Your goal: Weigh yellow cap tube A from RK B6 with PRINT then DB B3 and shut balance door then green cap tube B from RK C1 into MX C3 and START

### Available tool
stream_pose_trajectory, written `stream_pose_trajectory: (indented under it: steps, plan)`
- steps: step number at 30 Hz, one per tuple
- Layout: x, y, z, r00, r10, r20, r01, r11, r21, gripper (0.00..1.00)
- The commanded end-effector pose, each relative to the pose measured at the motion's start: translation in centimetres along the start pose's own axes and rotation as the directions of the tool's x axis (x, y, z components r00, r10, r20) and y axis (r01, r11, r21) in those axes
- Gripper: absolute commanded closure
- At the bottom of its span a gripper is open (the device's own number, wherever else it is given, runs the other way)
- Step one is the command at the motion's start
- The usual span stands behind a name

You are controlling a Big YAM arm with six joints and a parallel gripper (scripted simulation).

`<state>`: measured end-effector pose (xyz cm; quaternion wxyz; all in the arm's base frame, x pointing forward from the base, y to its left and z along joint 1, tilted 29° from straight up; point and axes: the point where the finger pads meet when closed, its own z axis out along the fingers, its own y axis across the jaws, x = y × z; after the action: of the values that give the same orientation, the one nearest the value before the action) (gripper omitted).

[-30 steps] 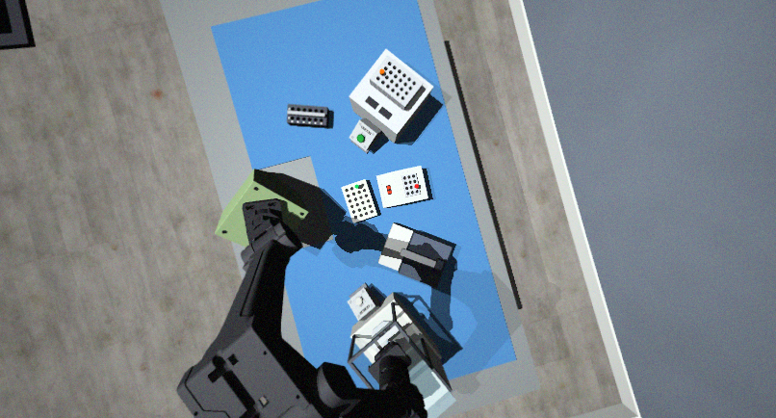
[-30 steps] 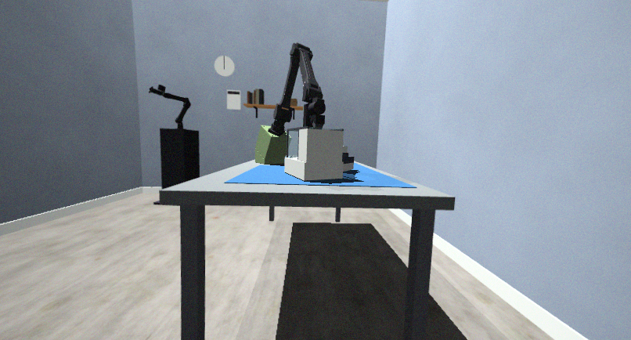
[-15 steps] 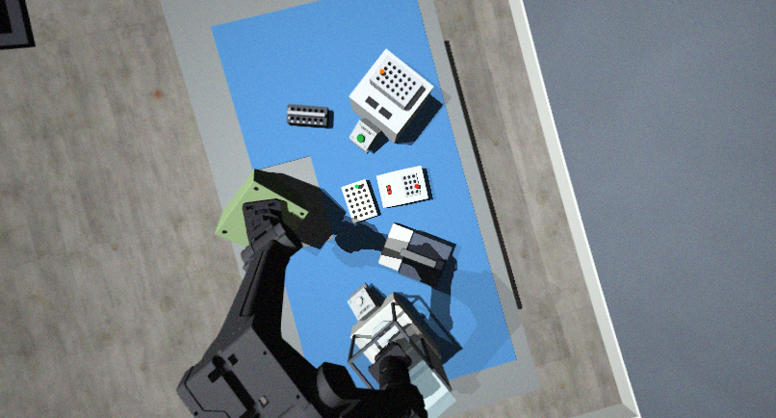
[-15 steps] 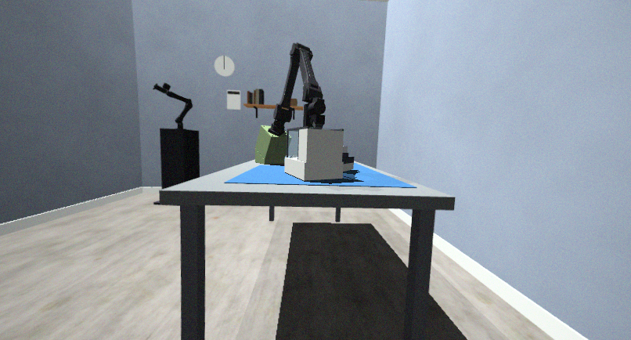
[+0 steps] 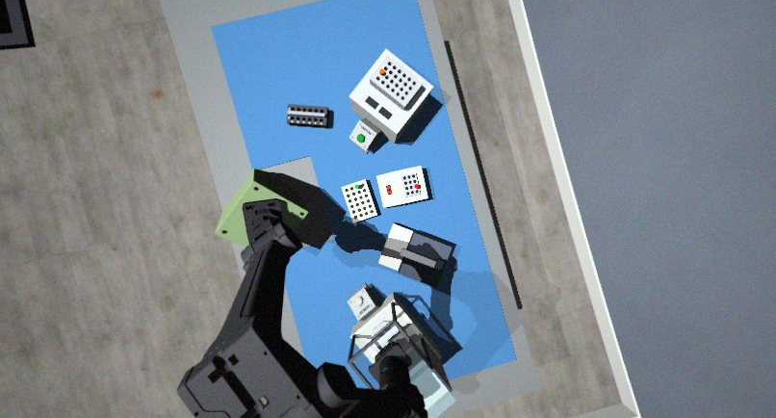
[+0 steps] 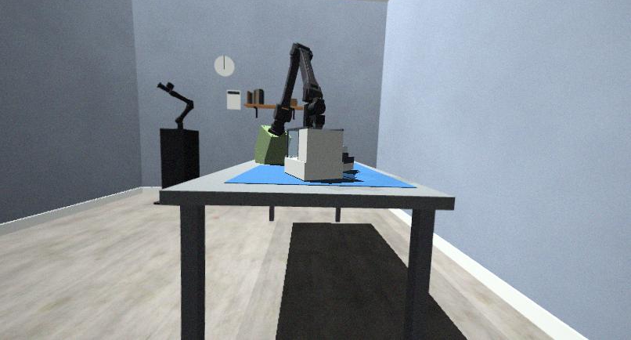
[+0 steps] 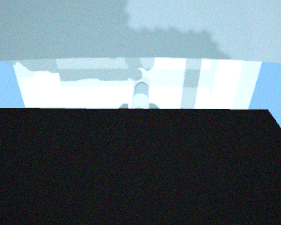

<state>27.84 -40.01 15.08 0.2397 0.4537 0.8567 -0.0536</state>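
Observation:
The balance (image 5: 370, 324) (image 6: 324, 154) stands at the right end of the mat, its top pane slid back and open. My gripper (image 5: 395, 351) reaches down into its glass box, shut on tube A. In the wrist view the pale body of tube A (image 7: 141, 95) shows over the white balance; its yellow cap and my fingertips are hidden by a wide black shape. Whether tube A touches the pan cannot be told. The PRINT key (image 5: 359, 300) is on the balance's front. Tube B (image 5: 357, 186), green-capped, stands in the rack (image 5: 347, 197). The mixer (image 5: 362, 95) has a green START key (image 5: 360, 138).
The dry block (image 5: 384, 197) holds a red-capped tube (image 5: 417, 186). The spectrophotometer (image 5: 400, 234) stands between the dry block and the balance. The magnet block (image 5: 307, 113) is near the mixer. My arm rises from the green stand (image 5: 235, 220) (image 6: 265, 147). Glass walls surround my gripper.

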Motion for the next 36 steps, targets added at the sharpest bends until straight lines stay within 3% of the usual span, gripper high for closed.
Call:
stream_pose_trajectory:
  steps: [1,34,36]
  plan:
    - [-1.2,0.2,-0.6,1.000,-0.001,0.029,0.001,1.000,0.000,0.91]
    - [-1.2,0.2,-0.6,1.000,-0.001,0.029,0.001,1.000,0.000,0.91]
    - [-0.3,0.6,0.5,1.000,0.003,0.008,-0.003,1.000,-0.004,0.91]
